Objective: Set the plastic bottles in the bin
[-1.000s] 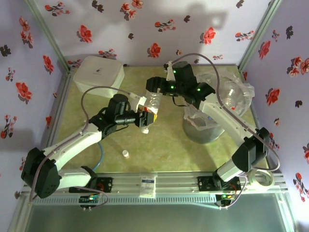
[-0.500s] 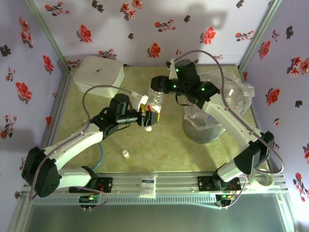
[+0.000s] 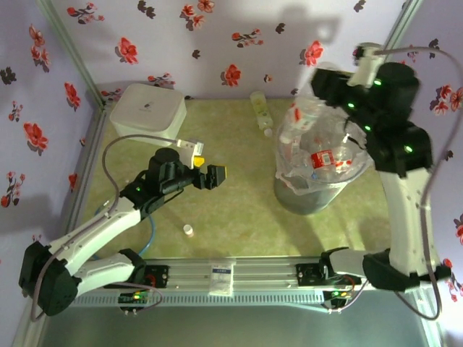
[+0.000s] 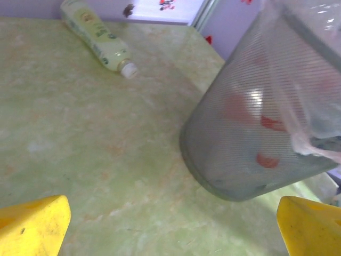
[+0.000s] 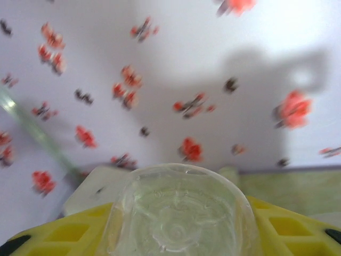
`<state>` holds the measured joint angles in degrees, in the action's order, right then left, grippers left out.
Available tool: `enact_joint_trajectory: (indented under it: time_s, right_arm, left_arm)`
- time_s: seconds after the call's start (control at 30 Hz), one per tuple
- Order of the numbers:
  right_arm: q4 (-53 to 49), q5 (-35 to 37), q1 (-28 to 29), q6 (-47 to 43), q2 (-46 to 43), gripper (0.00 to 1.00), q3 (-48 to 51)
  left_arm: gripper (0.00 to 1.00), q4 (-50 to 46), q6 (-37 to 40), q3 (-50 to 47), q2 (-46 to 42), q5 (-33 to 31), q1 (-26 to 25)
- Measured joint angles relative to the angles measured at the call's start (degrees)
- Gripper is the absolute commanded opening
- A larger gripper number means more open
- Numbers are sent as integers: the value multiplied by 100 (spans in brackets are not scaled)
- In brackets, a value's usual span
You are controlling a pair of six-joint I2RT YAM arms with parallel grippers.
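Handover's done: your right end effector (image 5: 181, 230) has taken the clear bottle (image 5: 178, 205) off the left one, left the middle of the worktop (image 3: 246, 213) and swung up and right over the bin (image 3: 307, 200). Your left end effector (image 3: 208, 168) has pulled back toward its base, jaws apart, empty. The pale green bottle (image 3: 258, 107) at the back is now uncovered.

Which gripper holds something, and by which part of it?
The right gripper grips a clear plastic bottle by its sides, near the base. The left gripper holds nothing.

Green bottle (image 4: 96, 33): lying at 11 o'clock, cap (image 4: 128, 69) pointing toward 4.
Bin (image 4: 229, 154): standing at 3 o'clock, red showing through.
Left gripper (image 4: 171, 226): fingertips (image 4: 32, 226) sitting apart, 7 and 5.
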<state>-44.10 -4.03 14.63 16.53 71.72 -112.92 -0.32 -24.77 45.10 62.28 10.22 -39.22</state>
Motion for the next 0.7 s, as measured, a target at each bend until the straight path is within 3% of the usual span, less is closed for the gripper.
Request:
enact_joint_trajectory:
  time_s: [0.3,0.7]
  right_arm:
    - [-931,1484,-358,-782,-756,45,186]
    - [-1220,1705,-455,-776,-892,45,2175]
  left_arm:
    - [100,223,-236,-24,734,-33,24]
    - [100,251,-260,-22,658,-20,44]
